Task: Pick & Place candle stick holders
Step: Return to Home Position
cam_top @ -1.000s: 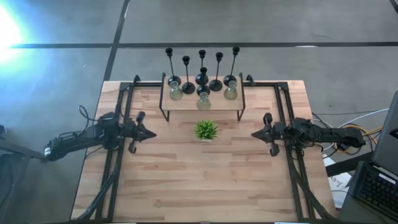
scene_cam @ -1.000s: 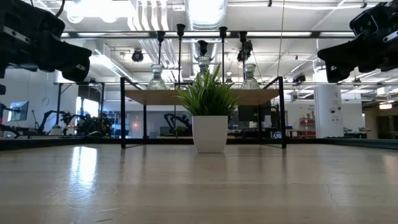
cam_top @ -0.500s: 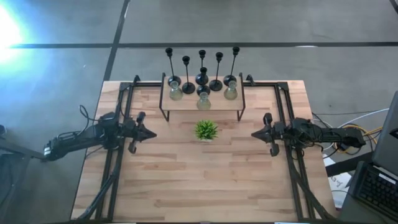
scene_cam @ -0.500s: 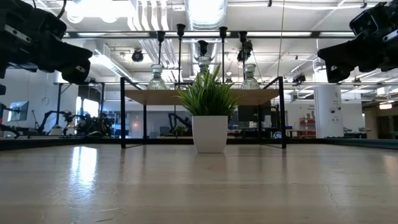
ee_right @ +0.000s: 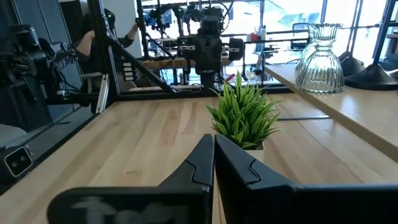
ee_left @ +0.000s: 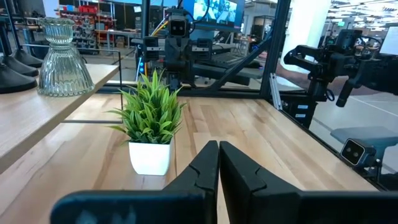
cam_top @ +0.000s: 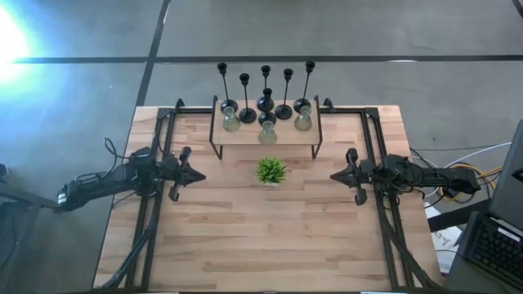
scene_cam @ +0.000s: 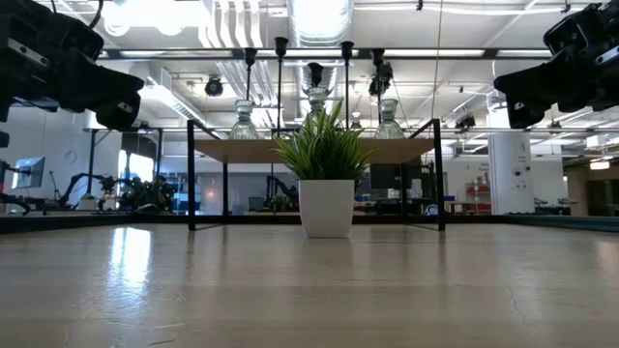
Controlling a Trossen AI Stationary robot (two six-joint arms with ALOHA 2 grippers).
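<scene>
Several slim black candle stick holders (cam_top: 265,88) and three squat pale glass ones (cam_top: 267,131) stand by their bases on a small raised wooden shelf (cam_top: 245,139) at the table's far middle. One glass holder (ee_left: 61,59) shows in the left wrist view, another (ee_right: 319,59) in the right wrist view. My left gripper (cam_top: 199,175) hovers shut at the table's left, pointing level toward the middle. At the right, my right gripper (cam_top: 335,175) hovers shut and faces it. Neither holds anything.
A small spiky green plant in a white pot (cam_top: 270,171) stands on the table just in front of the shelf, between the two grippers. Black frame rails (cam_top: 155,212) run along the table's left and right sides. Bare wood lies toward the near edge.
</scene>
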